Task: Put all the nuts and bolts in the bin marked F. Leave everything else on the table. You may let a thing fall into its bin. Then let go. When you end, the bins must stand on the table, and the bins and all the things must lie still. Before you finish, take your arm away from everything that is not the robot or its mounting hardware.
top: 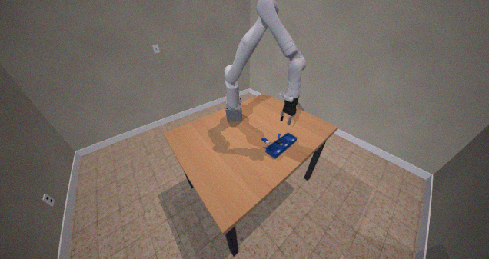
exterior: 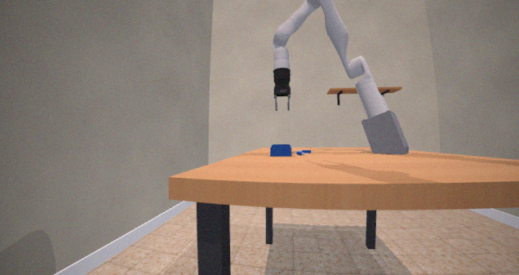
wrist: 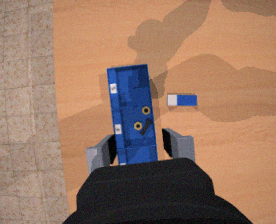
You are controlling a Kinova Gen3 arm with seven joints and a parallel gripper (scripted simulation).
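A blue row of joined bins (top: 271, 151) (exterior: 281, 151) (wrist: 109, 80) stands on the table. In the wrist view the far compartment's label reads S; the middle one's label is too blurred to read surely. The middle compartment holds one brass nut (wrist: 146, 110) near its right wall, another brass nut (wrist: 137, 126) and a dark bolt (wrist: 146, 127) beside it. The near compartment is partly hidden by my gripper. My gripper (top: 285, 121) (exterior: 282, 109) (wrist: 139, 141) is open and empty, high above the bins.
A blue and white block (top: 265, 141) (wrist: 182, 100) lies on the table beside the bins, on the robot base's side. A small blue thing (top: 279, 135) lies near the bins' other end, outside the wrist view. The table edge (wrist: 56, 100) runs along the bins' label side.
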